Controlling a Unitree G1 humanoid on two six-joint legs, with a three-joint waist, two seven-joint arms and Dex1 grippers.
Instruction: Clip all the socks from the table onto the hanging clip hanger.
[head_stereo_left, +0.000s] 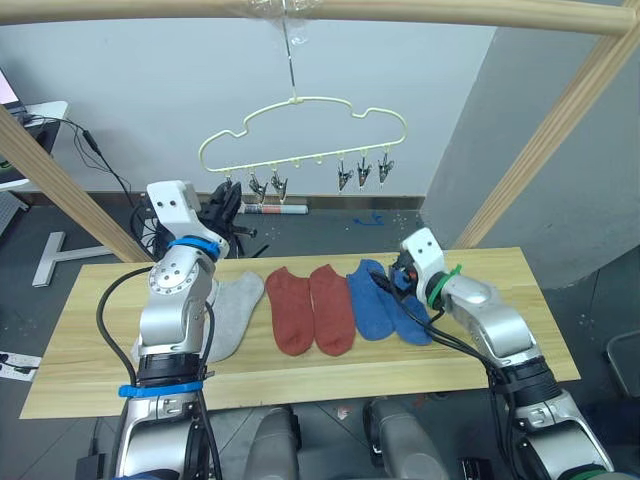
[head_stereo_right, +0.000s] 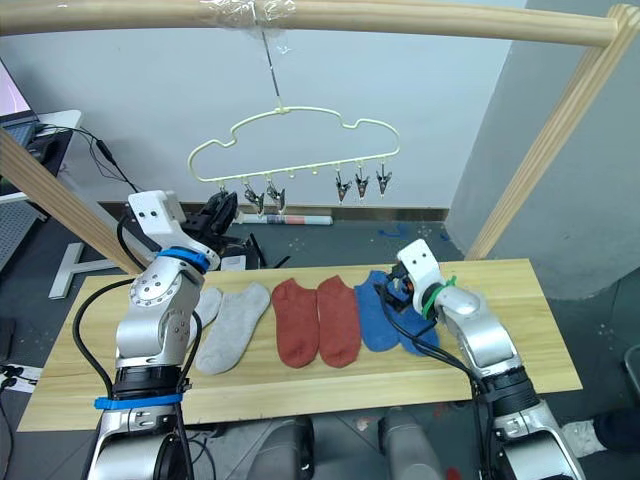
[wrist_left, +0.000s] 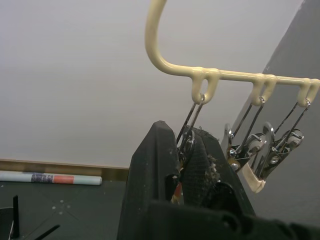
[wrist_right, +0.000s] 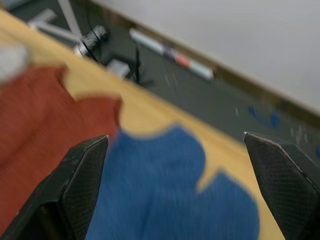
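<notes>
The first clip (wrist_left: 189, 142) is pinched by the left gripper (wrist_left: 186, 165); the right gripper (wrist_right: 175, 185), spread wide over the blue socks (head_stereo_left: 385, 300), probably must close next.

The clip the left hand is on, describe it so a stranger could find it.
Under the wooden rail hangs a pale yellow-green clip hanger with metal clips along its bottom bar. The clip is the end one on the robot's left, pinched between the black fingers of the left hand.
</notes>
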